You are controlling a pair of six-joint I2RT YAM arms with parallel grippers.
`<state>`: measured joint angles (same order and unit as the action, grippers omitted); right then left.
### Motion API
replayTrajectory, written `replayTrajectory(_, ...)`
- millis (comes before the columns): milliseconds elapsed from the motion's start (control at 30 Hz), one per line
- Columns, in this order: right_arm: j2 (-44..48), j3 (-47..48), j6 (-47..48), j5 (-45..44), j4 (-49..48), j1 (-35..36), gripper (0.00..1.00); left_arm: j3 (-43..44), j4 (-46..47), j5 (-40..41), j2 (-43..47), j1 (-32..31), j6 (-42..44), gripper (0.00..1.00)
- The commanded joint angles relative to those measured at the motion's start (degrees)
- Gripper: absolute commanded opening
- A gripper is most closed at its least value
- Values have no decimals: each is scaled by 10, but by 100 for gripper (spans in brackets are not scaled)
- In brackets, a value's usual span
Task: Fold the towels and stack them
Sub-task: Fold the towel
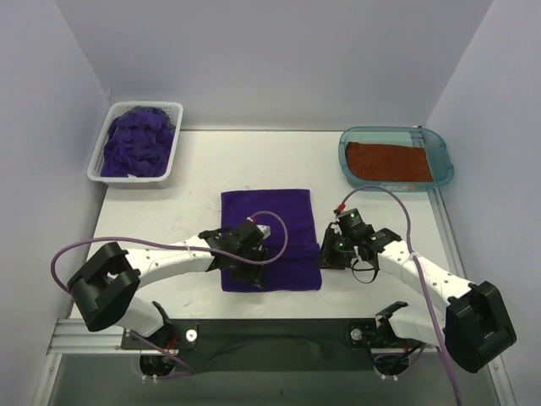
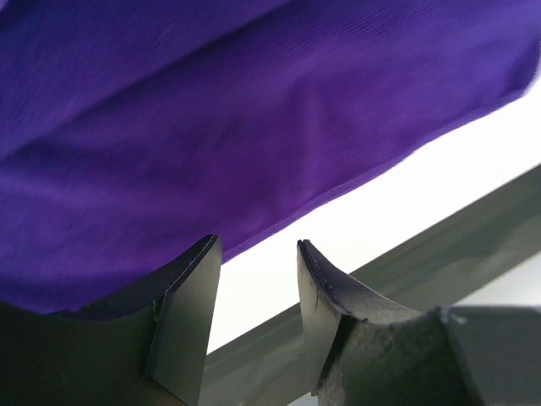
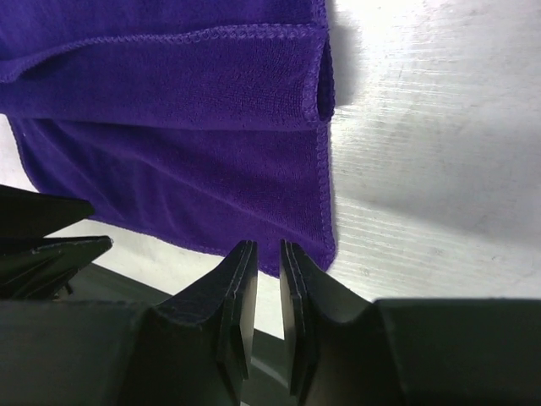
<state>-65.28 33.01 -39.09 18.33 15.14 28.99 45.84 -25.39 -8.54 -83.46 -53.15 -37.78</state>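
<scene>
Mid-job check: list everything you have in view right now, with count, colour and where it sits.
purple towel: one, deep purple, with a fold across its middle, at the table's centre
heaped towels: count unclear, deep purple, crumpled in the basket
orange towel: one, rust-orange, lying flat in the tray
basket: one, white slotted, far left corner
tray: one, translucent teal, far right corner
table: one, white
left gripper: one, black, open, at the purple towel's near edge, holding nothing
right gripper: one, black, fingers a narrow gap apart, at the purple towel's near right corner, holding nothing
</scene>
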Motion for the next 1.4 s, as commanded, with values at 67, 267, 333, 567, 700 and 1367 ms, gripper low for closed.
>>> replayTrajectory(67,-8,17,33,-22,-5,2,22,12,-54,72,79,19,7,53)
replayTrajectory(267,-34,61,95,-31,11,-40,45,43,-106,134,122,119,41,76)
replayTrajectory(333,-47,77,108,-26,11,-60,49,52,-106,141,108,153,53,79)
replayTrajectory(567,-100,130,154,-17,13,-76,47,105,-106,154,32,217,41,72)
replayTrajectory(700,-141,151,181,-8,14,-75,45,130,-109,153,-5,219,32,68)
replayTrajectory(1367,-252,188,285,58,-6,-52,45,148,-92,87,-60,219,203,69)
